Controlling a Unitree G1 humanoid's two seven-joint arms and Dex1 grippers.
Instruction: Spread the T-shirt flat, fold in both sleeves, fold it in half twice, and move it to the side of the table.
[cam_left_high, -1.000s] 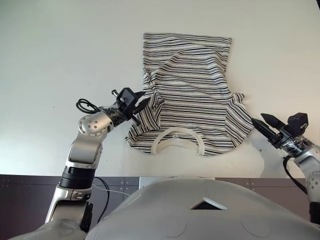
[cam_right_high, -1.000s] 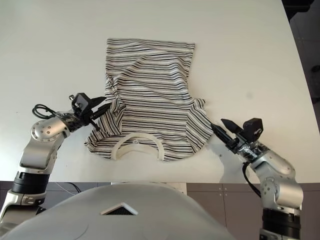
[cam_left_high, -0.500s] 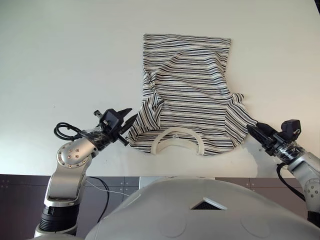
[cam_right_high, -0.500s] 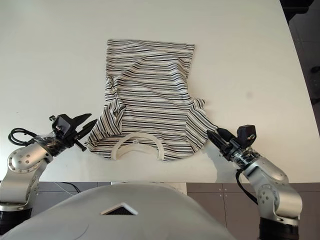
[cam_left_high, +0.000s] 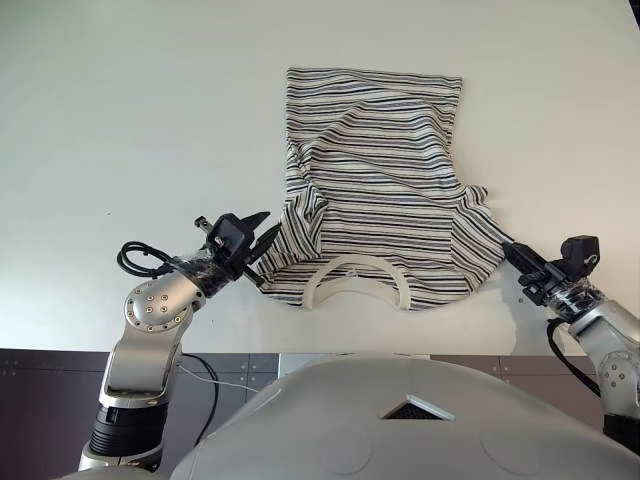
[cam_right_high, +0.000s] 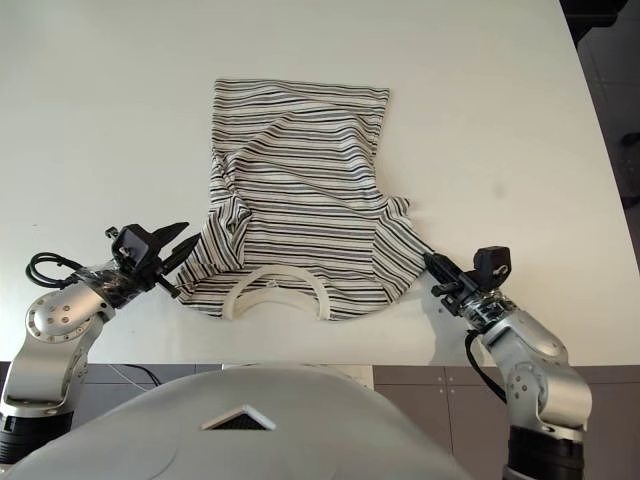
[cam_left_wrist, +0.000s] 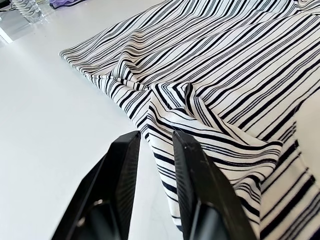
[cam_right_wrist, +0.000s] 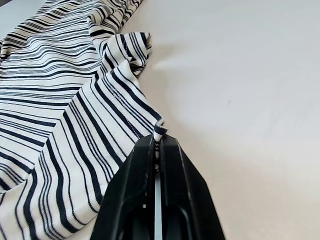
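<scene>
T-shirt (cam_left_high: 375, 180) sleeves indistinct | right end effector (cam_right_wrist: 157, 137) clamps it | left end effector (cam_left_wrist: 156, 135) spread

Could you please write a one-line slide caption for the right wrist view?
Right gripper pinching a corner of the striped T-shirt on the white table.

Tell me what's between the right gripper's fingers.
A corner of the striped T-shirt, its hem edge pinched by the right gripper. How far the cloth runs in is hidden by the fingers.

Blurred clutter (cam_left_wrist: 25, 7) (glassy, purple) sits cut off beyond the T-shirt (cam_left_wrist: 225, 75).
</scene>
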